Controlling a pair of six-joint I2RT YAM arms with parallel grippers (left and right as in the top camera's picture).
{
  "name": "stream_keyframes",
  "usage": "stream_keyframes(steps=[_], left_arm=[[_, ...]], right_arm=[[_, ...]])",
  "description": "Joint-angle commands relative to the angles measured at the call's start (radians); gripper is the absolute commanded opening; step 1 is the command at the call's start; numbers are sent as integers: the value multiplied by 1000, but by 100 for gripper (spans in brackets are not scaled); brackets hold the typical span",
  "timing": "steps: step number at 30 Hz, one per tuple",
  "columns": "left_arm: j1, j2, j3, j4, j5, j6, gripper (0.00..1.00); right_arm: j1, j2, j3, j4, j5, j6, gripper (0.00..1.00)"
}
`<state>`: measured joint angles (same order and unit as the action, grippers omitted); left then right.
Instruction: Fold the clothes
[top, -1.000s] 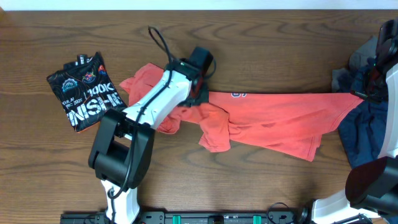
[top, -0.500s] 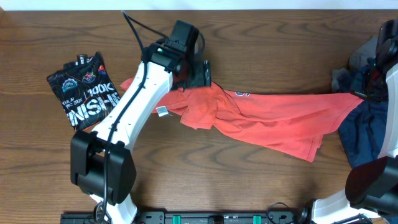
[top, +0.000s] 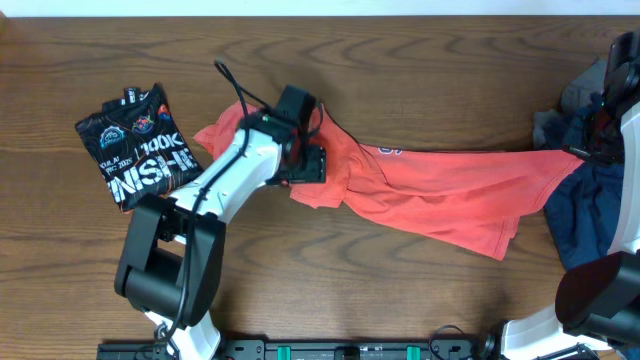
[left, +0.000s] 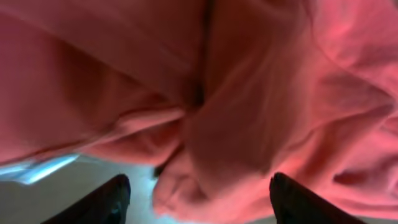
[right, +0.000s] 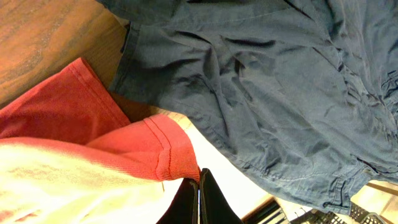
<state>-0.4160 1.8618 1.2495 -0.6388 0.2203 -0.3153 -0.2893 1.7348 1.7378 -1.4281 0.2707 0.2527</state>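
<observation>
A coral-red T-shirt from the clothes lies stretched across the table, bunched at its left end. My left gripper hovers over that bunched part, open. In the left wrist view a rumpled red fold fills the frame, and my left gripper has its dark fingertips wide apart on either side of it. At the far right my right gripper is shut on the shirt's pulled-out corner. In the right wrist view my right gripper pinches the red hem.
A folded black printed shirt lies at the left. A heap of navy blue and grey garments sits at the right edge under the right arm; the navy cloth fills the right wrist view. Bare wood table lies along the front.
My left gripper has opened and let go of the shirt's left part, then come down toward the front over the bunched cloth. The shirt's left end lies about as far left as before. The right gripper has not moved.
</observation>
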Motion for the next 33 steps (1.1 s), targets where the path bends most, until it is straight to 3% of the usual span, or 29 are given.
stream_keyframes(steps=[1, 2, 6, 7, 13, 20, 26, 33], left_arm=[[0, 10, -48, 60, 109, 50, 67], [0, 10, -51, 65, 109, 50, 61], [0, 8, -50, 64, 198, 93, 9], [0, 5, -48, 60, 246, 119, 6], [21, -75, 39, -90, 270, 238, 6], [185, -305, 298, -344, 34, 240, 6], [382, -474, 479, -391, 22, 228, 6], [438, -613, 564, -424, 22, 229, 6]], right_arm=[[-5, -1, 1, 0, 9, 12, 1], [-5, -1, 1, 0, 9, 12, 1], [-5, -1, 1, 0, 10, 12, 1], [-5, -1, 1, 0, 9, 12, 1], [-5, -1, 1, -5, -18, 11, 1], [-13, -12, 2, 8, -194, -53, 1], [-31, -115, 27, 51, -299, -79, 1], [-33, -322, 118, 66, -312, -86, 1]])
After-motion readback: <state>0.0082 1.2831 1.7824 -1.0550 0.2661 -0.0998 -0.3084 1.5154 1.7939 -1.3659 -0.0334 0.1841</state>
